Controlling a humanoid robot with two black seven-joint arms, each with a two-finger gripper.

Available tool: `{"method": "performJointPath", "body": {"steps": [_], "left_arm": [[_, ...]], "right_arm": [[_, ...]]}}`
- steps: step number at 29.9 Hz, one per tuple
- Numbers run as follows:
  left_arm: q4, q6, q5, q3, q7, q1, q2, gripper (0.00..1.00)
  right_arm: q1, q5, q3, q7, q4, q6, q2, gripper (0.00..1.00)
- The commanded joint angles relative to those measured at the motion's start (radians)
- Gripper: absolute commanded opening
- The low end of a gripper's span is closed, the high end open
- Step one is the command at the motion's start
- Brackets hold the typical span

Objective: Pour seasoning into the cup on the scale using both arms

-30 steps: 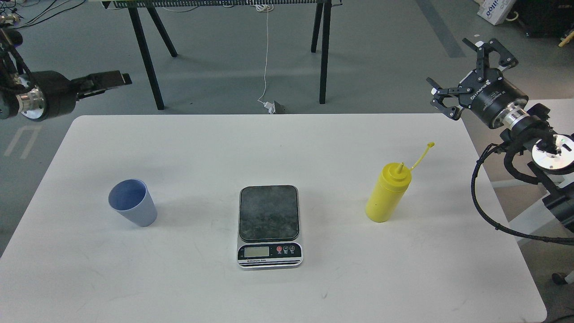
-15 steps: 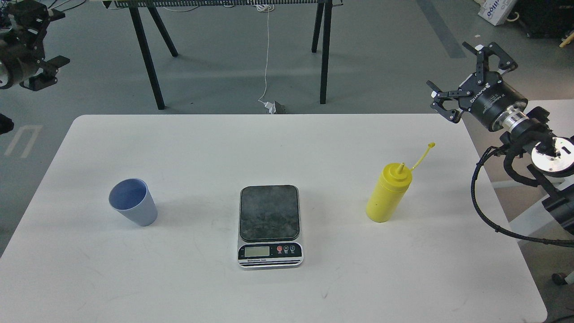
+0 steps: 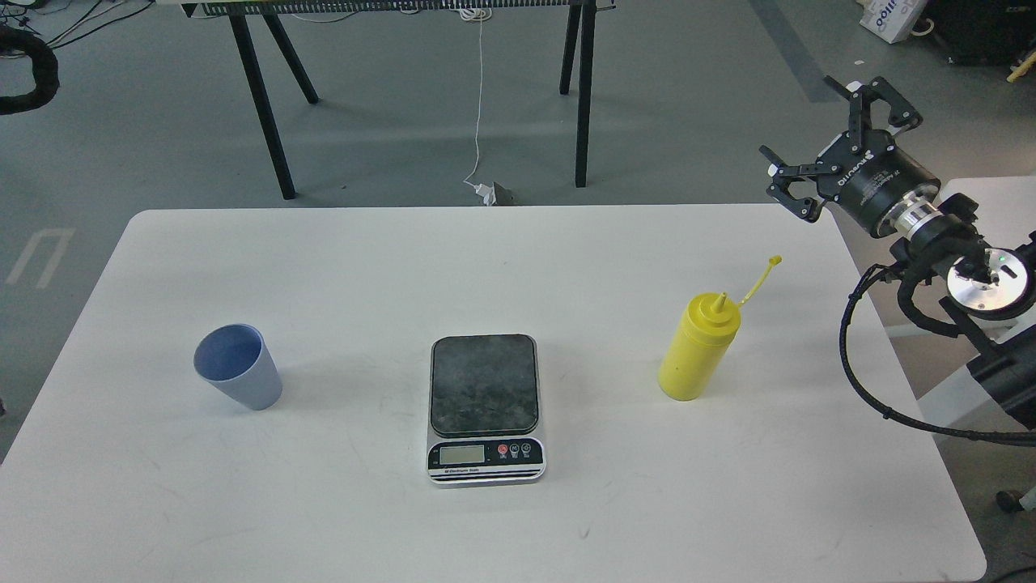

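Observation:
The light blue ribbed cup (image 3: 239,366) stands upright on the white table (image 3: 486,259) at the left. The scale (image 3: 485,408) lies in the middle, its dark platform bare. The yellow seasoning bottle (image 3: 698,348) stands upright at the right, its cap strap sticking up to the right. My right gripper (image 3: 821,142) is open and empty, above the table's far right corner, well behind and right of the bottle. My left gripper is out of view; only a loop of black cable (image 3: 32,77) shows at the top left.
A black-legged trestle (image 3: 267,97) and a white cord (image 3: 479,105) with a plug stand on the grey floor behind the table. A second white surface (image 3: 983,202) lies to the right, behind my right arm.
My left gripper has swung up and out of the picture at the top left. My right gripper has drifted slightly left, still open. Cup, scale and bottle have not moved.

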Motion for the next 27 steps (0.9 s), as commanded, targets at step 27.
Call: {"method": "performJointPath", "body": {"steps": [27], "left_arm": [[-0.441,0.000,1.252,0.276,-0.501,-0.042,0.290,1.00]], "right_arm": [[0.002,0.000,-0.001,-0.011,-0.008,0.000,0.031,0.99]]}}
